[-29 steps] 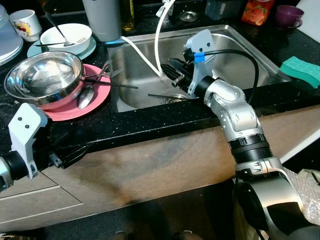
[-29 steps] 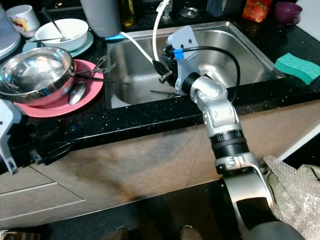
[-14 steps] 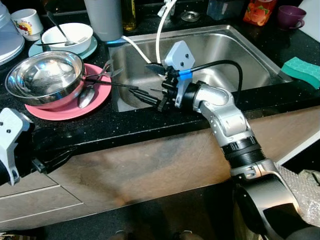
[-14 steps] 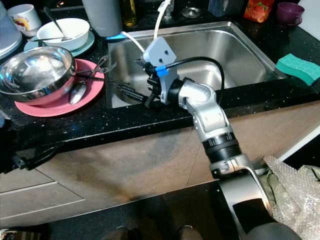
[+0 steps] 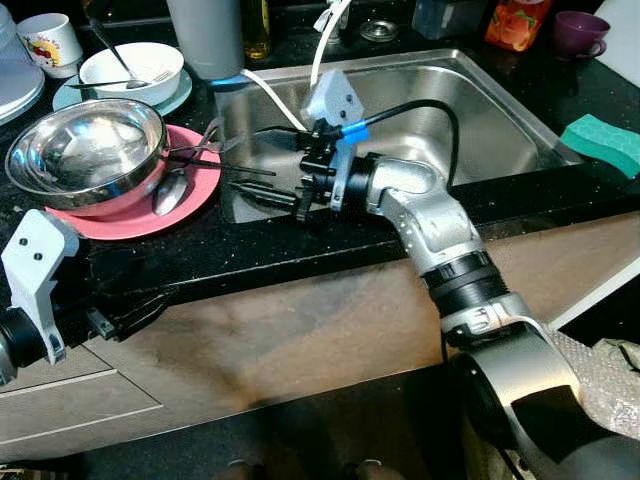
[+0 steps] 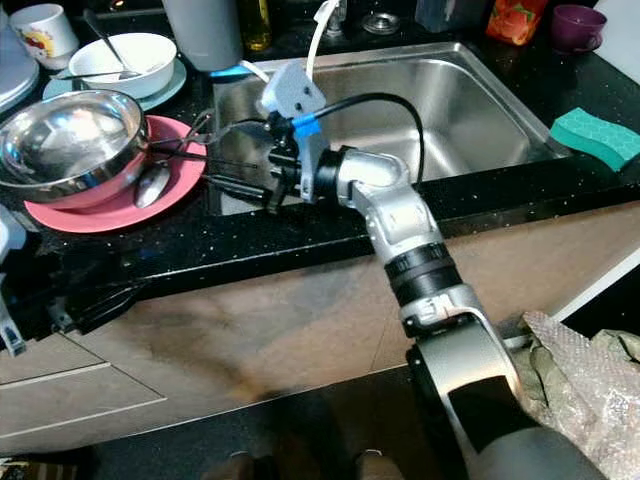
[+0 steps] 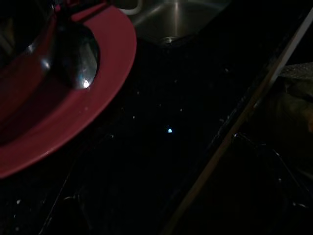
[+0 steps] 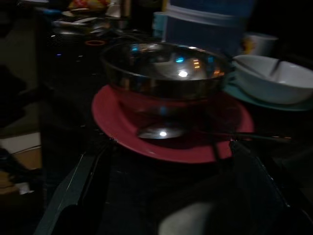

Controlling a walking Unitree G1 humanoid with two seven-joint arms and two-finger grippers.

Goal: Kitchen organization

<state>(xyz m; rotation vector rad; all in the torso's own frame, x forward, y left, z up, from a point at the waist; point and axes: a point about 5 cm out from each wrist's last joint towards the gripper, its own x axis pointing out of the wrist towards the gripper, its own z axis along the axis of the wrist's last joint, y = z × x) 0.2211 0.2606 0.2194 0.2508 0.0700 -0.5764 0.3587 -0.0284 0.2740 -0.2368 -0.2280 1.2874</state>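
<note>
Spoon lies on the pink plate, bowl nearest the counter edge, facing the open right hand.

On the black speckled bench, a round steel mixing bowl sits on a pink plate left of the steel sink; a white bowl on a pale saucer lies farther back; a green sponge lies right
</note>
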